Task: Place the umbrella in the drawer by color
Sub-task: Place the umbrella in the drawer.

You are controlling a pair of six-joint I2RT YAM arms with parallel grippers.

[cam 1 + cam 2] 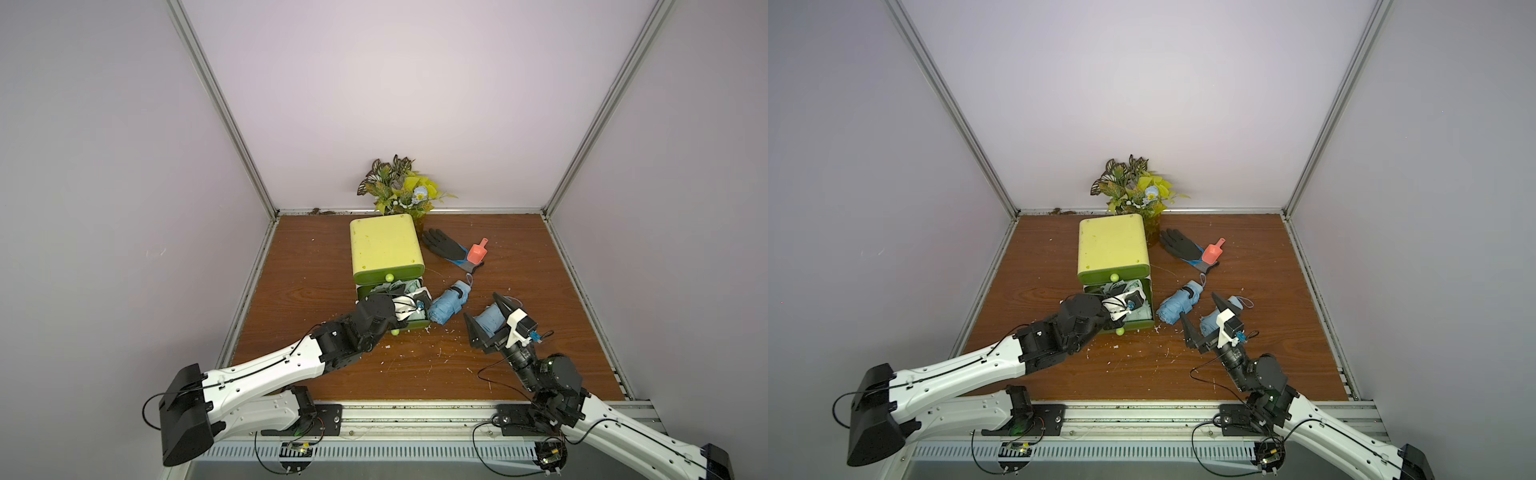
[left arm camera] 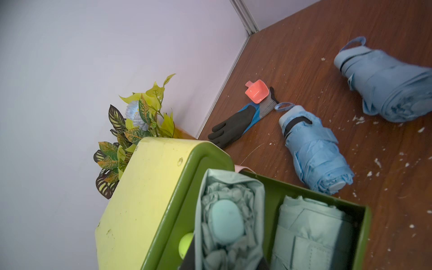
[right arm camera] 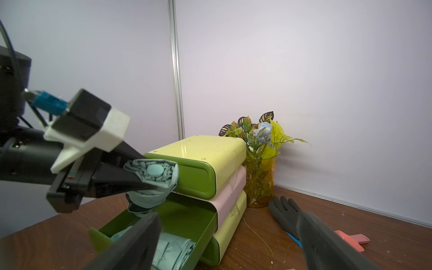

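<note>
Left of the drawer unit (image 1: 384, 245), L arm reaching in from the front. L gripper (image 3: 149, 172) clamped shut on a folded mint-green umbrella (image 2: 230, 187), held just above the open green drawer (image 2: 280, 187) jutting from the unit's front under the top tier. Second mint umbrella (image 2: 311, 229) already lying flat inside (tight fit beside it, by the look). Behind the unit, a potted plant (image 1: 399, 187). Just right of the drawer, a blue umbrella (image 1: 446, 305) on the table. Farther back, right of the unit, a dark glove (image 1: 442, 245) w/ a coral scoop (image 1: 478, 251) at its cuff. Further right of the unit, R gripper (image 1: 479, 304) w/ jaws spread wide, held above another blue umbrella (image 1: 490, 320); nothing between them.

Step in hand, prob.: putting the mint umbrella in w/ its match. Next move calls for lowering it into the free half of the drawer, tipping it flat, then letting go. After that, likely a diff. drawer to open for the blues.
</note>
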